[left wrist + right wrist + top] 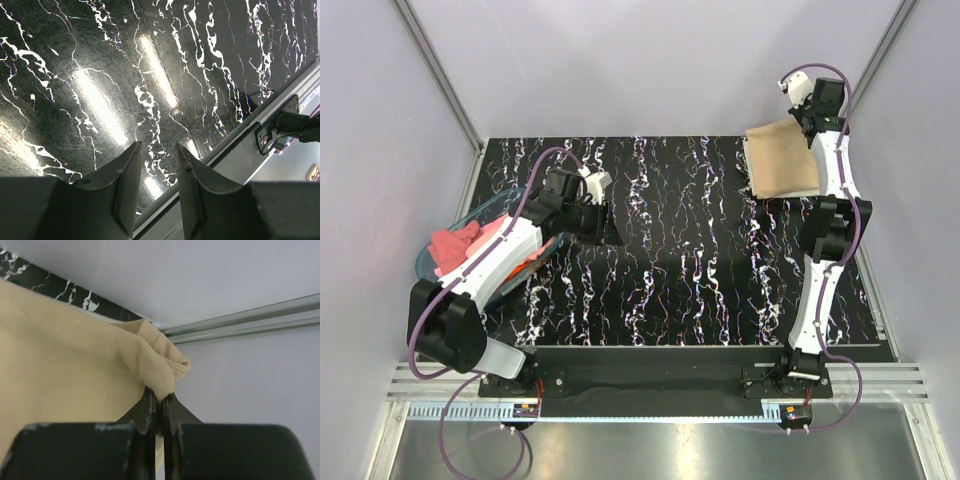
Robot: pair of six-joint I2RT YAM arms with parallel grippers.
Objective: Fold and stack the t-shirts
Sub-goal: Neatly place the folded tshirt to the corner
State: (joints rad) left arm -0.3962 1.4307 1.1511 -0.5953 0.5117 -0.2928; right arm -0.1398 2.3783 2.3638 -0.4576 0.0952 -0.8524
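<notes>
Seen from above, a black desk (670, 270) with white marbling carried two robot arms bolted at its near edge. A tan shirt (780, 165) lay as a flat, roughly square fold in the desk's far right corner. The right arm reached out over it to the far edge.

In the right wrist view, the right pincer (161, 397) was pressed together on a bunched bit of the tan shirt's hemmed edge. The cloth spread away to the left of the fingers, with a pale wall (250, 390) and a metal rail (250, 320) beyond.

At the left edge of the desk sat a translucent blue basket (425, 262), partly hidden under the left arm. Pink shirts (455, 245) lay crumpled in it, heaped above its rim.

The left pincer (605, 225) hung above bare desk just right of the basket. In the left wrist view its two dark fingers (131, 172) stood a narrow gap apart, holding nothing, with only the glossy desk surface and its near edge below them.
</notes>
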